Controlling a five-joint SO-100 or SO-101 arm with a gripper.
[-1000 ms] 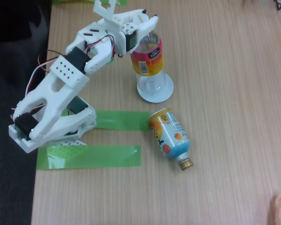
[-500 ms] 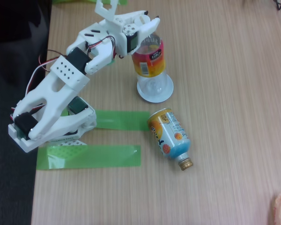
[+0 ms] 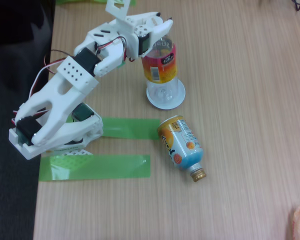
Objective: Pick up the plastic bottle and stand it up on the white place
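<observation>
In the fixed view, the white SO-100 arm (image 3: 65,100) is sitting with its base (image 3: 55,135) at the left edge of the worktop and reaching up and to the right across the picture. The lower link is rising from the base up and to the right, then the perforated upper link is angling right, with red, black and white wires looping out beside the joints. The wrist is tilting so the gripper (image 3: 159,31) is pointing rightward near the top of the frame. Its white fingers (image 3: 162,25) are lying against the top of the plastic bottle (image 3: 160,62); whether they are clamping it cannot be told.
</observation>
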